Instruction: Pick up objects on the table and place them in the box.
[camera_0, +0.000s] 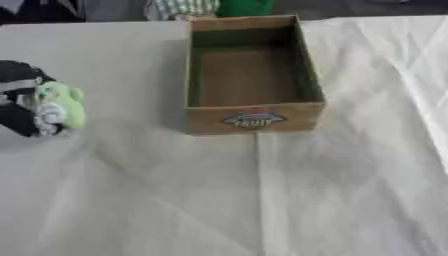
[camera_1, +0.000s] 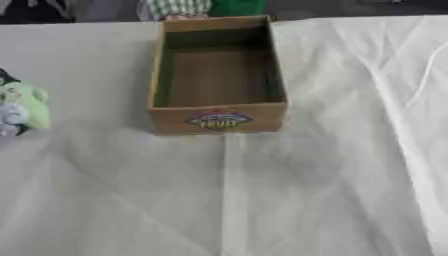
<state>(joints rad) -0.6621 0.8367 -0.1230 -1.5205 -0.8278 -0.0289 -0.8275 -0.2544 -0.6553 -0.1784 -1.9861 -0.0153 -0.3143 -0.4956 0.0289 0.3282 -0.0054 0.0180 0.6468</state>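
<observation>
An open cardboard box (camera_0: 254, 117) with a "FRUIT" label on its front wall stands at the middle back of the table; its inside looks bare. At the left edge my left hand (camera_0: 19, 100), black with silver parts, is curled round a soft light-green object (camera_0: 63, 102) and holds it above the cloth, well left of the box. In the right eye view only the green object (camera_1: 24, 107) and a sliver of the hand show. My right hand shows in neither view.
A creased white cloth (camera_0: 262, 200) covers the whole table. Beyond the far edge, behind the box, are a green-and-white striped thing (camera_0: 184, 7) and a dark green thing (camera_0: 245, 7).
</observation>
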